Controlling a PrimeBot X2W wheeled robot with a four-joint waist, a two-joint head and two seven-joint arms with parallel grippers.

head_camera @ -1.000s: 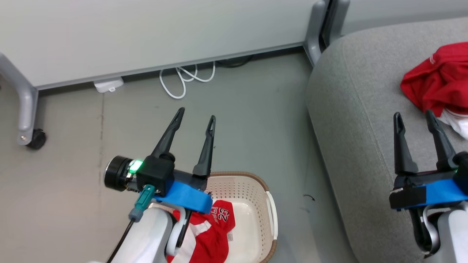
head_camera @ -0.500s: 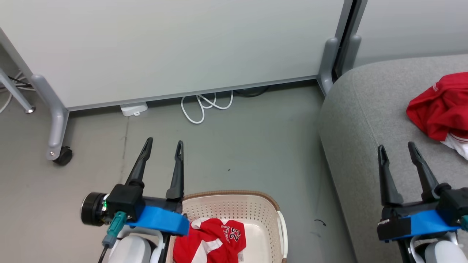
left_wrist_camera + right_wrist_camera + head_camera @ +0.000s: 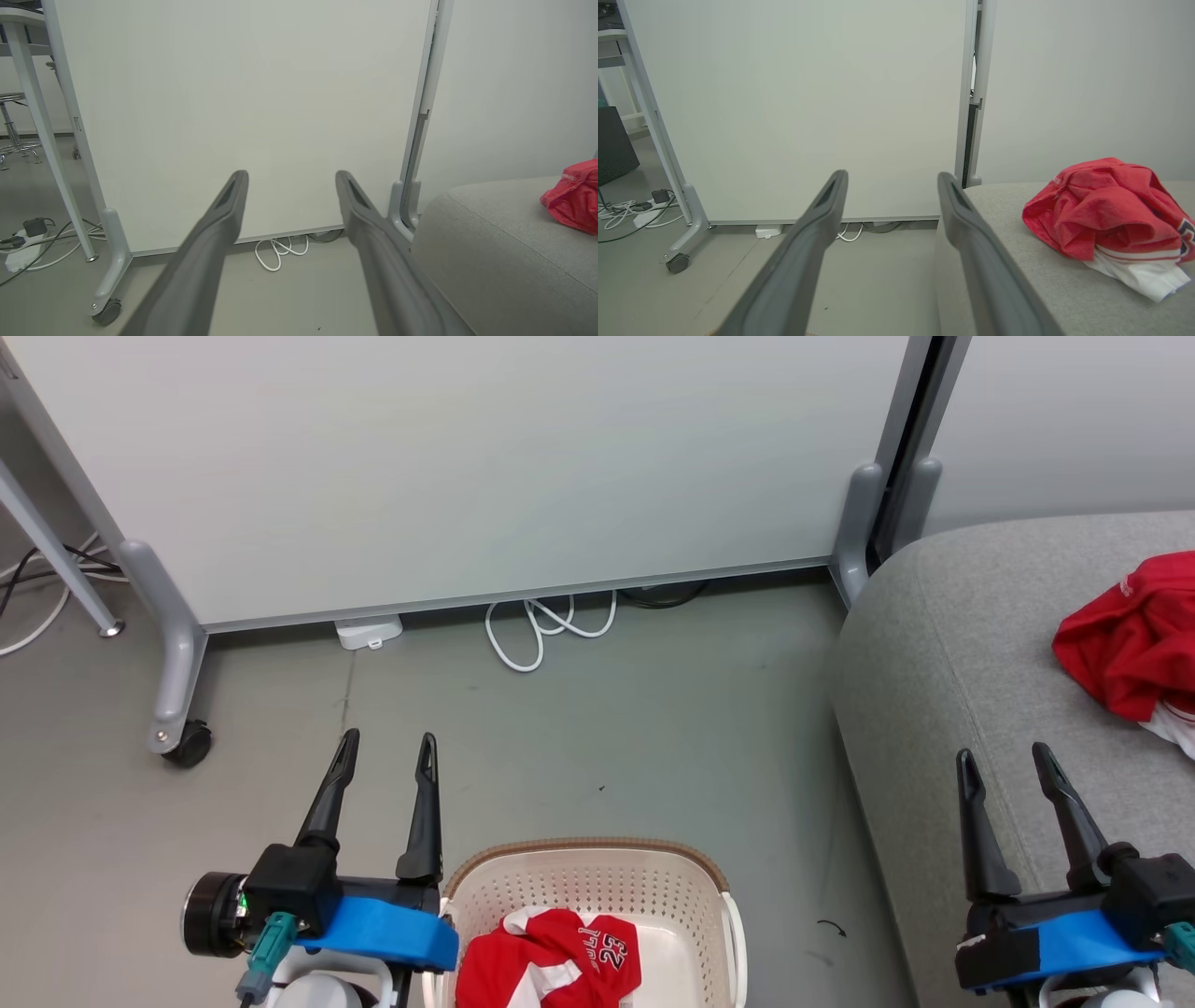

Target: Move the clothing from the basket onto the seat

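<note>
Lying in basket (image 3: 588, 846), red garment (image 3: 541, 963) printed 23, left fingers (image 3: 329, 795) spread, right fingers (image 3: 975, 831) spread.

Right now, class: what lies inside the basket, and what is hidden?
A red garment printed 23 lies in the basket. Anything beneath it is covered; the basket's near end is out of frame.

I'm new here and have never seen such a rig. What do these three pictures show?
This is a two-armed robot on wheels. The wide picture comes from its head camera, looking down: the left claw and right claw, two dark fingers each, are open and empty. The other two pictures come from wrist cameras looking along those fingers. A basket on the floor holds a red jersey. Another red garment lies crumpled on the grey sofa.
</note>
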